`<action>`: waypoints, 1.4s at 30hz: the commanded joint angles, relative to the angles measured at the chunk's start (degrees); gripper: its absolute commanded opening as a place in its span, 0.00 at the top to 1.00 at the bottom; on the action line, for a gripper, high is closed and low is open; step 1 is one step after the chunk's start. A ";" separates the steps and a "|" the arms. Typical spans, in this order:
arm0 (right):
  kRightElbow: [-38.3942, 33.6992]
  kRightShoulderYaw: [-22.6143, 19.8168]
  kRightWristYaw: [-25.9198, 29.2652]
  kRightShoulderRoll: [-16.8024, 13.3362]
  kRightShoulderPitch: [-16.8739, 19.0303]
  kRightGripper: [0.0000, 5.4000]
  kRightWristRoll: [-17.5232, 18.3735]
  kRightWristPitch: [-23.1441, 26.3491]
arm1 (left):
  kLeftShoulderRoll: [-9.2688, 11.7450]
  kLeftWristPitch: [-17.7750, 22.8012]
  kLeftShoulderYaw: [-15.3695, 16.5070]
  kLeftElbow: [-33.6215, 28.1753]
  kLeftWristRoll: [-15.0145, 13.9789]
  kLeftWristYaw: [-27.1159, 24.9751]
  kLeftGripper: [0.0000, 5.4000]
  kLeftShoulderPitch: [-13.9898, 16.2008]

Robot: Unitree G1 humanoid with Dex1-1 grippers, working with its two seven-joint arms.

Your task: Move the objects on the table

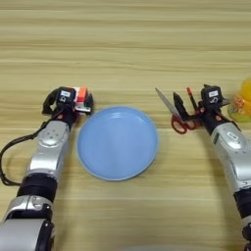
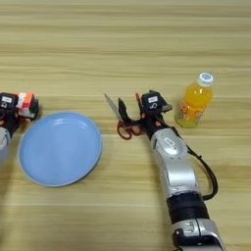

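Note:
A round light-blue plate (image 1: 117, 142) lies in the middle of the wooden table (image 1: 127, 44). My left gripper (image 1: 67, 98) sits just left of the plate's upper rim, and the small multicoloured cube (image 1: 82, 97) touches its right side. The red-handled scissors (image 2: 123, 128) lie right of the plate, blades pointing up and left. My right gripper (image 2: 145, 112) rests over the scissors' handles. A thin red-and-black pen (image 2: 139, 104) shows beside it. Further right, apart from the gripper, the orange-juice bottle (image 2: 195, 102) stands upright with its white cap on.
Both forearms reach in from the near edge, the left one (image 1: 49, 147) beside the plate and the right one (image 2: 174, 166) below the scissors. A black cable (image 1: 7, 157) loops off the left arm. Bare planks span the far half of the table.

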 commanded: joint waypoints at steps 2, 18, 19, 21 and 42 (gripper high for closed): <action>-1.19 0.14 -0.31 0.32 0.07 0.00 0.44 1.21 | 0.58 1.14 -0.17 0.57 0.45 -0.31 0.00 -0.45; -1.45 0.04 -0.24 0.34 -0.11 0.00 0.57 1.86 | 0.31 0.63 0.10 0.41 -0.04 -1.57 0.30 -0.47; -1.46 0.04 -0.24 0.35 -0.11 0.00 0.57 1.89 | 0.28 0.58 0.13 0.38 -0.07 -1.61 0.33 -0.45; -1.40 0.03 -0.25 0.35 -0.16 0.00 0.56 1.89 | 0.21 0.17 0.25 0.40 -0.29 -1.82 0.36 -0.46; -1.53 0.32 -0.65 0.77 0.03 0.00 0.20 1.94 | -1.56 -8.17 2.05 -9.60 -8.61 -10.58 0.38 2.22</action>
